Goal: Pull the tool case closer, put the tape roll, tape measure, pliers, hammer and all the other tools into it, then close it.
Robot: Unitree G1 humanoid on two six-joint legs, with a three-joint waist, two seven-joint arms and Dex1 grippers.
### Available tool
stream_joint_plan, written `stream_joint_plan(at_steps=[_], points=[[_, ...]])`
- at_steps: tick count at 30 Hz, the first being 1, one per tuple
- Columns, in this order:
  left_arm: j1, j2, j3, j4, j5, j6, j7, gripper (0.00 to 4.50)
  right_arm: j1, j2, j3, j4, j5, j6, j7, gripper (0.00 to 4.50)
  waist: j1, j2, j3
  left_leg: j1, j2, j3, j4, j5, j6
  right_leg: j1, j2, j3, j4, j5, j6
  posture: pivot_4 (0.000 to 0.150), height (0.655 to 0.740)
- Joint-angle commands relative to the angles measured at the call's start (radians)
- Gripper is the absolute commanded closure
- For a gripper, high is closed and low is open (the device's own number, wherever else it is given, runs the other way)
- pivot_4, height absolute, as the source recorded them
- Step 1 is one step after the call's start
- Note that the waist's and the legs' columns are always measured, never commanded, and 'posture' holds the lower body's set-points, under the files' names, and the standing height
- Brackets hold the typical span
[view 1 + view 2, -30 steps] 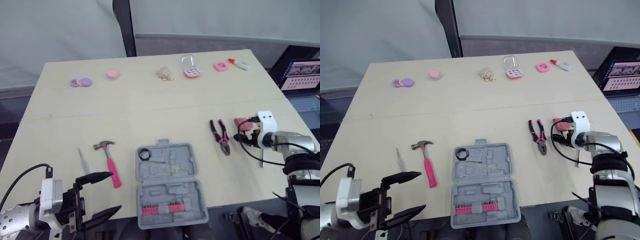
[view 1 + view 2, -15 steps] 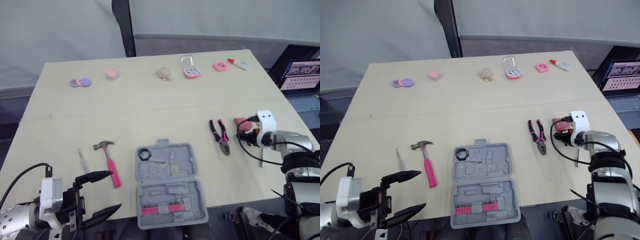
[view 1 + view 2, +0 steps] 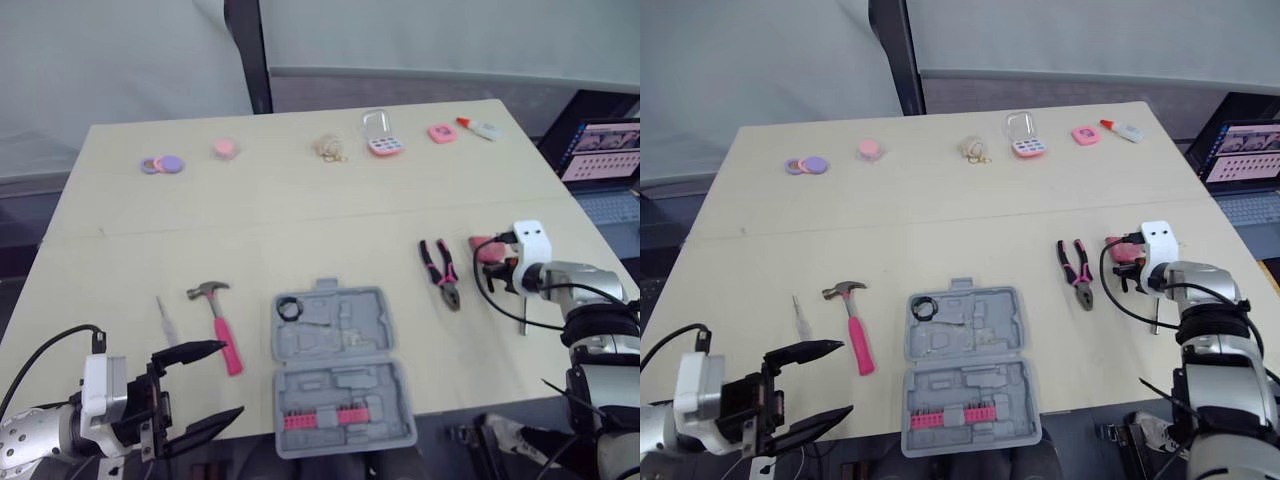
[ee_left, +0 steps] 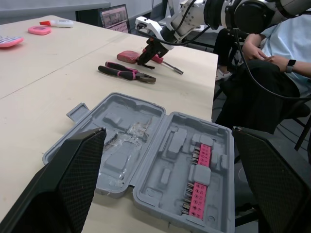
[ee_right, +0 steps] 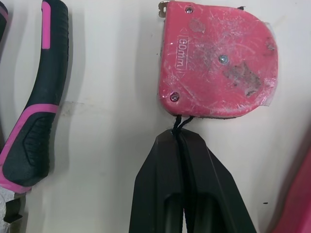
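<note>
Count on the table:
- 1 tool case, lying open at the front middle, w/ a row of pink bits in its near half.
- 1 tape roll, black, in the far-left pocket of the case.
- 1 hammer, pink grip, just left of the case.
- 1 pliers, right of the case.
- 1 tape measure, pink, just right of the pliers.
- 2 screwdrivers: a thin one left of the hammer, and another near the R arm.
- 6 small items along the far edge, well apart from the tools.

L gripper: hangs well above the front-left edge, near the hammer's grip. Fingers are spread wide and hold nothing. In the L wrist view they frame the open case.

R gripper: arm reaches in from the right edge, low over the table, aimed at the tape measure. Fingers are pressed together, w/ the tape measure's black cord caught at the tips. Its body lies flat on the table just past the tips.

A person sits beyond the front edge, toward the right.
</note>
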Motion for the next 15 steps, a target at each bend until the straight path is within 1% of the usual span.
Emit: stream_joint_plan(at_steps=[1,5,15], points=[[0.004,-0.006,-0.003,-0.005,-0.001,-0.02,-0.009,0.0,0.055,-0.005,-0.016,-0.062,0.004,0.055,-0.002,4.42,0.001,0.0,0.0,0.0,0.0,0.0,0.0,0.0,0.0,0.0,0.0,0.0,0.0,0.0,0.0,0.15,0.74],[-0.002,-0.007,-0.014,0.017,0.006,-0.032,-0.025,0.0,0.129,-0.01,-0.034,-0.18,0.014,0.116,-0.001,4.42,0.002,0.0,0.0,0.0,0.0,0.0,0.0,0.0,0.0,0.0,0.0,-0.001,0.0,0.0,0.0,0.15,0.74],[-0.039,0.005,-0.045,0.069,0.012,-0.05,-0.065,0.0,0.389,0.0,-0.131,-0.621,0.083,0.349,-0.047,4.42,0.005,-0.001,0.0,0.0,0.0,-0.001,0.0,0.0,0.0,0.001,0.0,-0.002,0.0,0.0,0.0,0.15,0.74]])
